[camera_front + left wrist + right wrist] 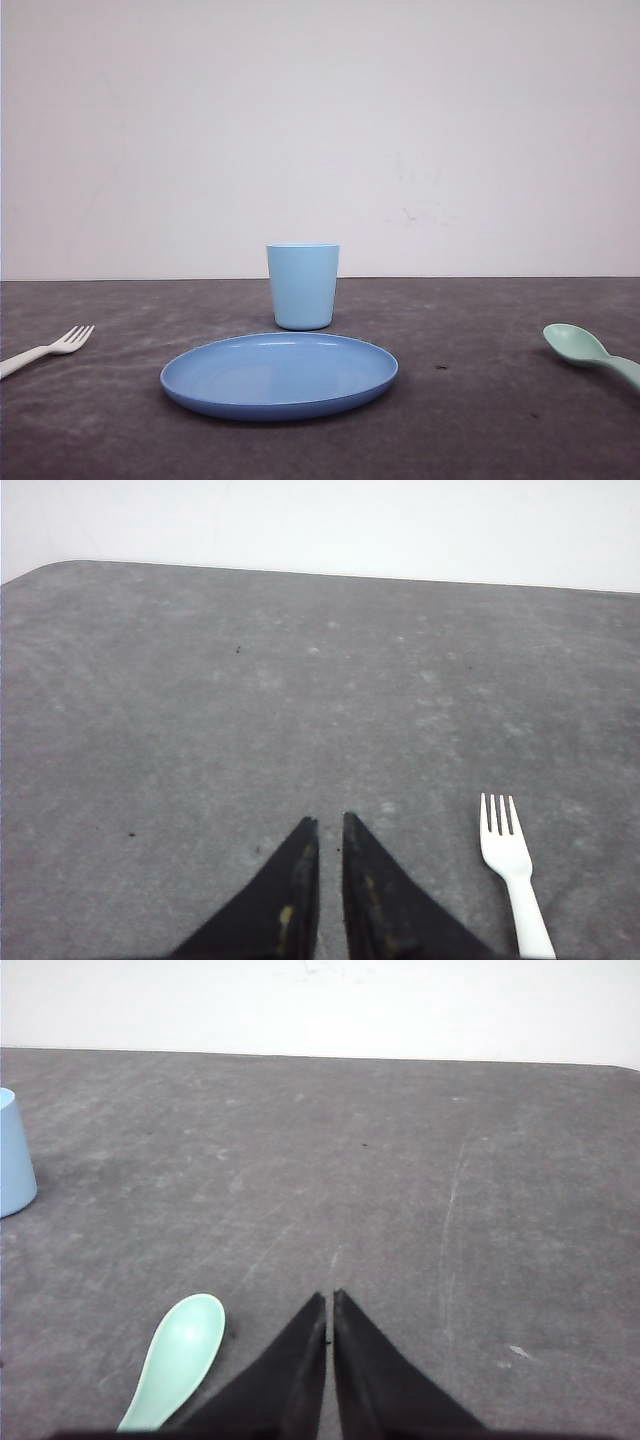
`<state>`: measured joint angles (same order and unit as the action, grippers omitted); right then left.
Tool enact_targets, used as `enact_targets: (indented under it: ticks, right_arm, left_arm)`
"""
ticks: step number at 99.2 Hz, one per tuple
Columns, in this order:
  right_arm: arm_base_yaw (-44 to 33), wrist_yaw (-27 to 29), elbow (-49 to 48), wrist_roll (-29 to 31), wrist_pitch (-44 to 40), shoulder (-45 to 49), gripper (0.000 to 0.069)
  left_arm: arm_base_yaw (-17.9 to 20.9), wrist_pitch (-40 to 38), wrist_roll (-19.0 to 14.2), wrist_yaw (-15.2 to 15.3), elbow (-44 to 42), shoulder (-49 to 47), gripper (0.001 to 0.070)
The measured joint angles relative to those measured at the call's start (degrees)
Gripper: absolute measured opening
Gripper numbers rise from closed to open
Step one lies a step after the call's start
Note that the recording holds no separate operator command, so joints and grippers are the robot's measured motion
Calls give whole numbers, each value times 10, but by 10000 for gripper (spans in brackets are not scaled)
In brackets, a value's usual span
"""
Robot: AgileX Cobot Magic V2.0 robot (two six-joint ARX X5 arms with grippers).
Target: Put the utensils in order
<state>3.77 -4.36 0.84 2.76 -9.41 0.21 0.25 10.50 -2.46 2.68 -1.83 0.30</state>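
A round blue plastic plate (279,376) lies flat at the middle of the dark grey mottled table (480,420), and a light blue plastic cup (302,285) stands upright just behind it, in front of the plain white wall (320,130).

The small white plastic fork (48,350) lies flat on the table at the left edge of the front view, well apart from the plate, its tines pointing toward the back and slightly toward the centre. The pale mint-green plastic spoon (590,354) lies at the right edge, also well apart from the plate, its oval bowl facing up and pointing toward the middle of the table, its handle running out of the picture.

The left pincer (330,822) hangs well above the table with its two black fingers pressed almost together, only a thin slit between the tips, pinching nothing. The fork (512,870) lies below and to one side of it, untouched.

The right pincer (329,1297) is likewise pressed together and holds nothing. The spoon (182,1355) lies below and to one side of its fingers, bowl away from the wrist, and the cup (14,1154) stands well beyond it.
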Motion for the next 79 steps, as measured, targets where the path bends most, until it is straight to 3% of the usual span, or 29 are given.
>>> enact_targets:
  ticks: [79]
  right_arm:
    - [0, -2, 0, 19, 11, 0, 14]
  left_arm:
    - [0, 0, 0, 0, 0, 0, 17]
